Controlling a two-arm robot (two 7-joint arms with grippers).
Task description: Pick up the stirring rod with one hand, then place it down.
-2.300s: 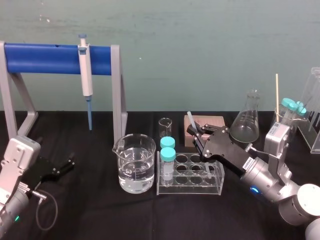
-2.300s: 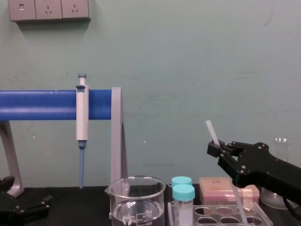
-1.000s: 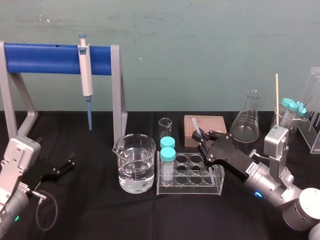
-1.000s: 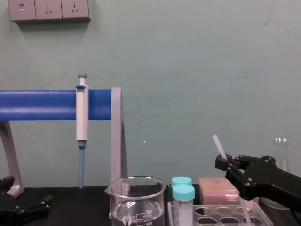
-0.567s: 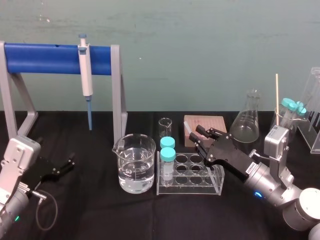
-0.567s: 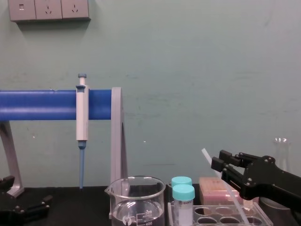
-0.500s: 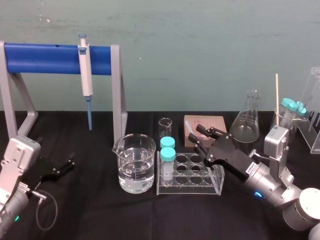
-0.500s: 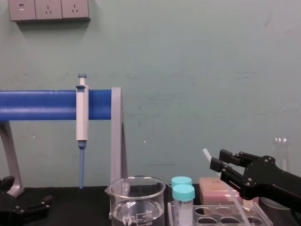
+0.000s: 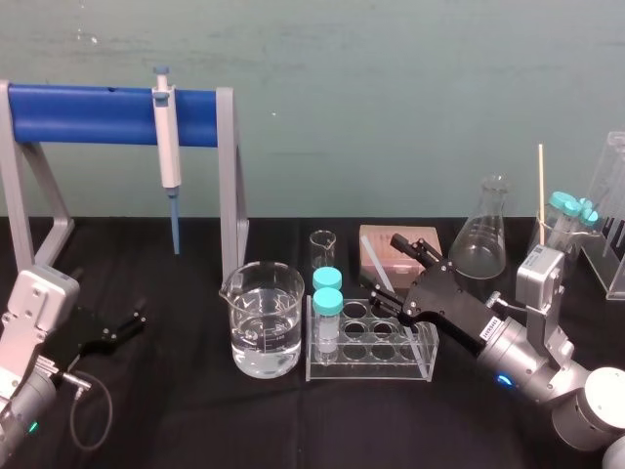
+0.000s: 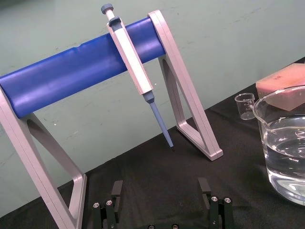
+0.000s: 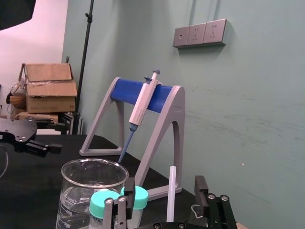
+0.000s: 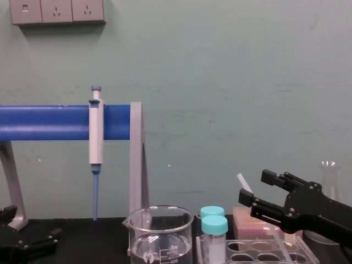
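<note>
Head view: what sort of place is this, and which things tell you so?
Probably a chemistry lab bench: a pipette on a blue stand, a beaker of clear liquid, a conical flask.

Translucent glassy stirring rod (image 9: 374,262), clear glass beaker (image 9: 293,322), matt black tablecloth (image 9: 176,410)

I see right claw (image 9: 387,272) hemmed in: tube rack (image 9: 371,344) underneath, beaker (image 9: 266,332) to left, flask (image 9: 480,239) to right. Bare desk (image 9: 186,410) between beaker and left claw (image 9: 129,325).

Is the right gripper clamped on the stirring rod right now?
No, the right gripper has its jaws wide apart, and the stirring rod stands between them touching neither.
</note>
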